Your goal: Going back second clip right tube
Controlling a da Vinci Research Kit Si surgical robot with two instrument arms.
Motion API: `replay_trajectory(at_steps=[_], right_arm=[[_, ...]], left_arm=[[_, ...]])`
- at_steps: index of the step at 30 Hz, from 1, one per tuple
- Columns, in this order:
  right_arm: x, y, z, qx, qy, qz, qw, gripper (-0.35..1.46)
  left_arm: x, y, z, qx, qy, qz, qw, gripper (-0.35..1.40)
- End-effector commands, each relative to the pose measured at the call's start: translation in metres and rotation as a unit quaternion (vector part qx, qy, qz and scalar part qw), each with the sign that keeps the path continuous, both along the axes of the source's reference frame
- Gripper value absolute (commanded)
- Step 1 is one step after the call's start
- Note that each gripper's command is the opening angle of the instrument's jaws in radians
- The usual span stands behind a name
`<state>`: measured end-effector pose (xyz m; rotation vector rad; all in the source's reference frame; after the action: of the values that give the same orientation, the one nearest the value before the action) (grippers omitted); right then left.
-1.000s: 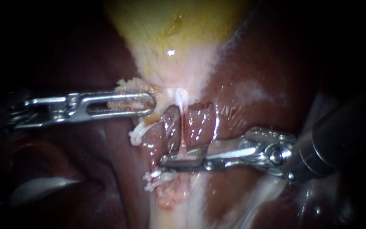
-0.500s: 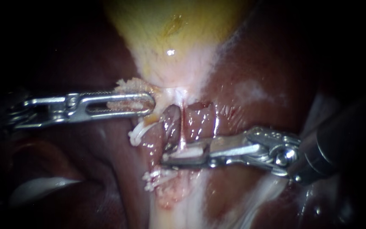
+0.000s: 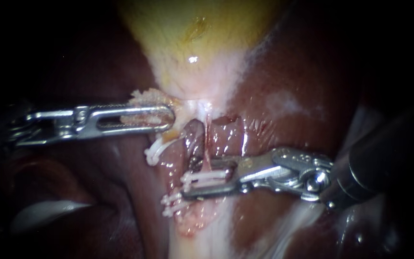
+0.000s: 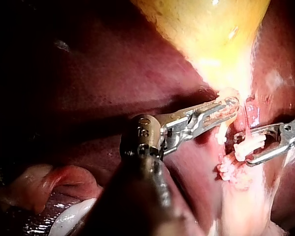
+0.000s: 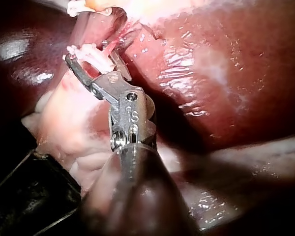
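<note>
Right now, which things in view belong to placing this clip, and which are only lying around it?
In the job: right instrument, white clip at its tip, thin tube that it crosses.
Only around: left instrument holding the gallbladder, two other clips, liver.

The dark red liver [image 3: 283, 86] serves as the bed here. The yellow gallbladder [image 3: 192, 43] lies directly on it.

left instrument [image 3: 170, 117]: level, end effector closed on tissue [image 3: 144, 96] | right instrument [image 3: 188, 178]: from right, end effector parted
</note>
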<state>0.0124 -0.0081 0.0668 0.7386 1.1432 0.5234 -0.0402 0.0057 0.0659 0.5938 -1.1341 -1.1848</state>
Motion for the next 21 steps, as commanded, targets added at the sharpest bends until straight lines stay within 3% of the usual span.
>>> replay_trajectory(at_steps=[1,8,14,21], right_arm=[[0.0001,-0.0002,-0.0003,0.002,0.003,-0.004,1.0,0.5],[-0.0001,0.0001,0.0,-0.018,0.007,-0.006,0.9998,0.5],[-0.0005,0.001,0.0015,-0.057,-0.01,0.009,0.9983,0.5],[-0.0024,0.0017,0.0028,-0.074,-0.03,0.006,0.9968,0.5]], left_arm=[[0.0,0.0,0.0,0.0,0.0,0.0,1.0,-0.35],[0.0,0.0,0.0,0.0,0.0,0.0,1.0,-0.35],[0.0,0.0,0.0,0.0,0.0,0.0,1.0,-0.35],[0.0,0.0,0.0,0.0,0.0,0.0,1.0,-0.35]])
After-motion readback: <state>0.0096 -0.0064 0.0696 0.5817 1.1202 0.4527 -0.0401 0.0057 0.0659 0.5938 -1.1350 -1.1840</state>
